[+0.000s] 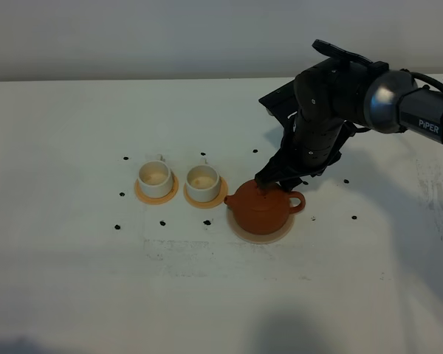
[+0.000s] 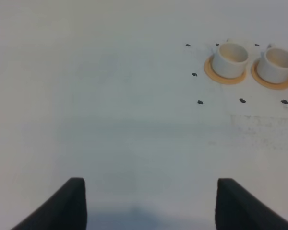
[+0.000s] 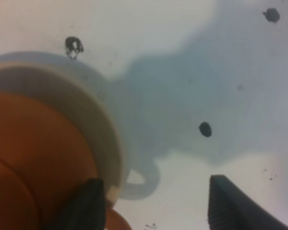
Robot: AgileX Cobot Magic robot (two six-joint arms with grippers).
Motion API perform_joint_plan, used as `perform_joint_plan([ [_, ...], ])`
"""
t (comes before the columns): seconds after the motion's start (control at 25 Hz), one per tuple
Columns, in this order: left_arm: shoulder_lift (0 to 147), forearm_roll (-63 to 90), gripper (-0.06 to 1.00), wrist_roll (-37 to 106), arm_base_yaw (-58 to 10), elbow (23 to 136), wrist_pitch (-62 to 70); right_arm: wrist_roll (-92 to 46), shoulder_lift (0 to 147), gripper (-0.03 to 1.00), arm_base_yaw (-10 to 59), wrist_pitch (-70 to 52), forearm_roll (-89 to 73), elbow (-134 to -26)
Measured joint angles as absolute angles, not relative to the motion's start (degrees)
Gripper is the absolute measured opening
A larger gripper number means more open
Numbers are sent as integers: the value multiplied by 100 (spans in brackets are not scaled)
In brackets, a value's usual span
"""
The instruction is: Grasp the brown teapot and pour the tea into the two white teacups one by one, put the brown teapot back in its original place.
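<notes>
The brown teapot (image 1: 262, 208) sits upright, lid on, on the large beige disc coaster (image 1: 238, 229). The two white teacups (image 1: 154, 179) (image 1: 202, 183) stand left of it on small orange coasters. Their insides look cream; no tea shows. My right gripper (image 1: 280, 180) hangs just behind the teapot near its handle. In the right wrist view the right gripper (image 3: 153, 187) is open, one finger beside the teapot (image 3: 29, 153) and the disc's rim (image 3: 102, 129). My left gripper (image 2: 151, 184) is open and empty over bare table, with both cups (image 2: 231, 58) (image 2: 278, 63) far off.
Small black marker dots (image 1: 122, 195) are scattered around the cups and teapot on the white table (image 1: 74, 280). The right arm's dark body (image 1: 332, 103) rises behind the teapot. The left arm is out of the exterior high view.
</notes>
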State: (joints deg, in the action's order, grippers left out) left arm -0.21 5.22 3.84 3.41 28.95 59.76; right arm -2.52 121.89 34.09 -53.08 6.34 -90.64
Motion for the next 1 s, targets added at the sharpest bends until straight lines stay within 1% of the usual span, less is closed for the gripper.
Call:
perform_joint_plan([
  [0.2, -21, 522, 59, 384, 341, 2895, 5976, -269, 12189, 46, 3313, -5231, 829, -9059],
  [0.36, -21, 522, 59, 384, 341, 2895, 5976, -280, 12189, 46, 3243, -5392, 983, -9059],
  [1.0, -21, 522, 59, 384, 341, 2895, 5976, -464, 12189, 46, 3231, -6045, 667, -9059],
])
